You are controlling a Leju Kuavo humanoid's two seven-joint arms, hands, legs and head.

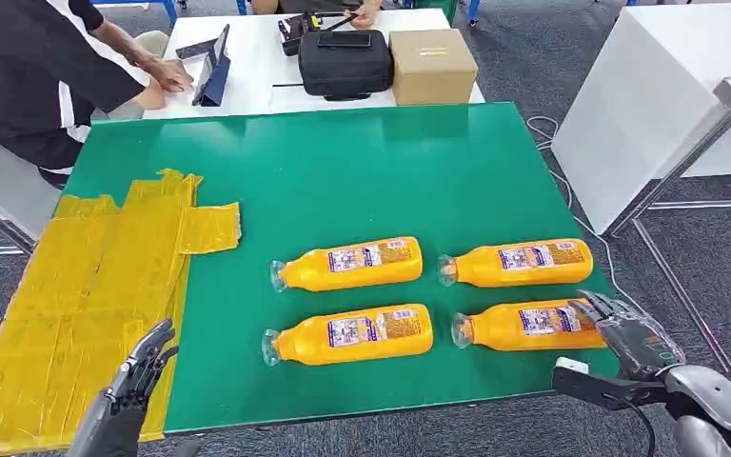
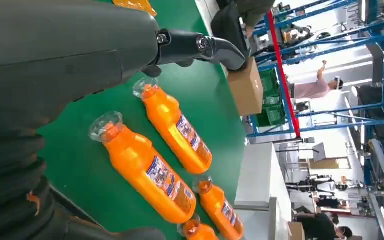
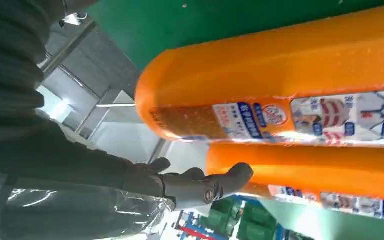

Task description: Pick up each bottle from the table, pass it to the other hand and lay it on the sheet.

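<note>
Several orange bottles lie on their sides on the green table [image 1: 343, 162], caps pointing left: far left [image 1: 350, 264], far right [image 1: 519, 263], near left [image 1: 350, 334] and near right [image 1: 519, 325]. The yellow sheet [image 1: 86, 286] covers the table's left side. My right hand [image 1: 628, 338] is at the base end of the near-right bottle [image 3: 280, 75], fingers apart and holding nothing. Whether its fingertips touch the bottle I cannot tell. My left hand [image 1: 138, 381] hovers over the sheet's near edge, fingers spread and empty. In the left wrist view the near-left bottle [image 2: 145, 170] lies beyond the thumb [image 2: 200, 47].
Behind the green table stands a white table with a black case [image 1: 345, 62] and a cardboard box [image 1: 431, 65]. A person in a black sleeve [image 1: 48, 67] sits at the far left. Another white table [image 1: 647, 105] stands to the right, with cables on the floor.
</note>
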